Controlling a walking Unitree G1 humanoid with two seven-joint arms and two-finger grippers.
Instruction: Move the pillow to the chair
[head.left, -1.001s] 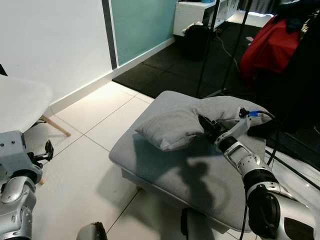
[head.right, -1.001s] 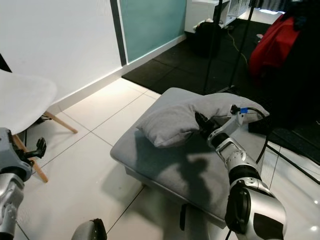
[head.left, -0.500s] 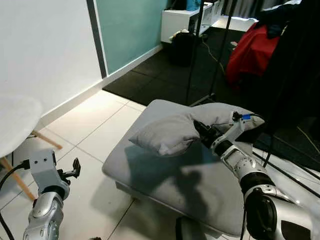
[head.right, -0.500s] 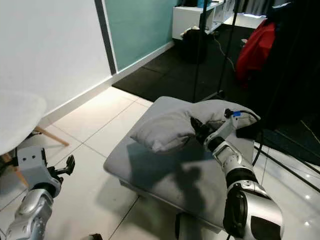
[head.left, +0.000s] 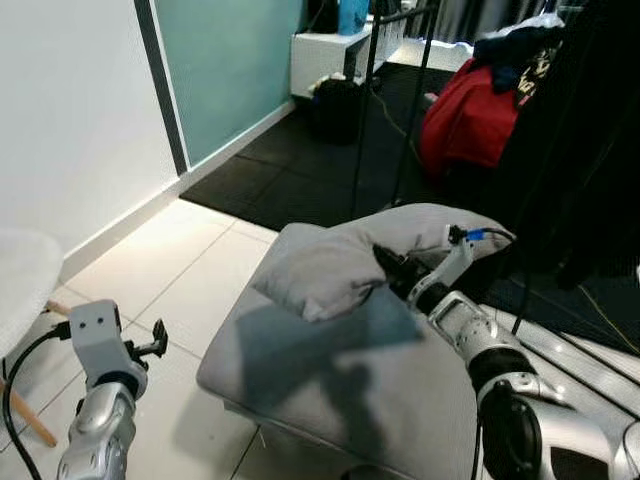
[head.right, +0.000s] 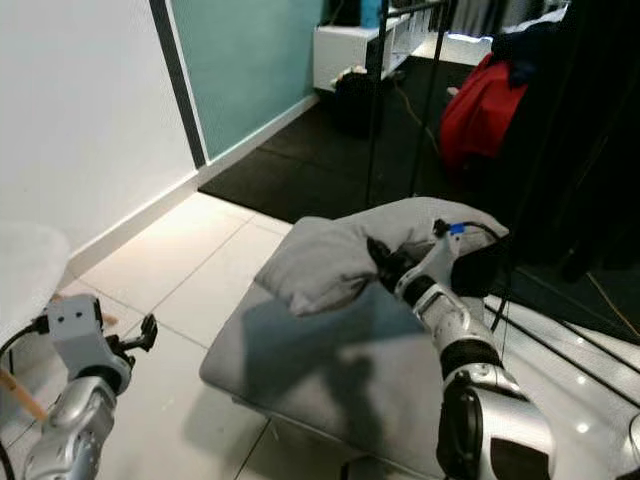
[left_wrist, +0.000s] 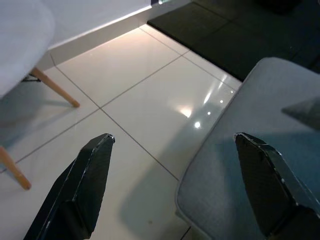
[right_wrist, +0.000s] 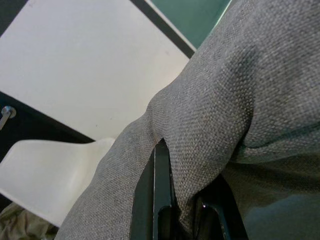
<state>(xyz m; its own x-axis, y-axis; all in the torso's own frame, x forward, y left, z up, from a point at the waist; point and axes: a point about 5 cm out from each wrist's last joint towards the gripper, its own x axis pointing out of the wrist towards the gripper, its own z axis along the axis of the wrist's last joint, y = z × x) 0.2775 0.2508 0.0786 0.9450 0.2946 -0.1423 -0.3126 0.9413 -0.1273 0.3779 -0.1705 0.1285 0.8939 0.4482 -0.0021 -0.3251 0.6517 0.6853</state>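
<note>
Right arm stretches toward frame centre, right end effector (head.left: 390, 268) pinching the grey pillow (head.left: 340, 265) above the ottoman (head.left: 330, 380). Lower left, left end effector (left_wrist: 175, 192) gapes wide.

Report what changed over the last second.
The head camera swung, so the white chair slid toward the picture's left edge. The left hand rose into fuller view, open over the floor tiles. Unchanged: the right hand stays clamped on the grey pillow, lifted above the grey ottoman.

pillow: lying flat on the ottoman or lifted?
Lifted. The right gripper is shut on the pillow, its cloth bunched around the fingers; its near end hangs above the grey ottoman, casting a shadow.
</note>
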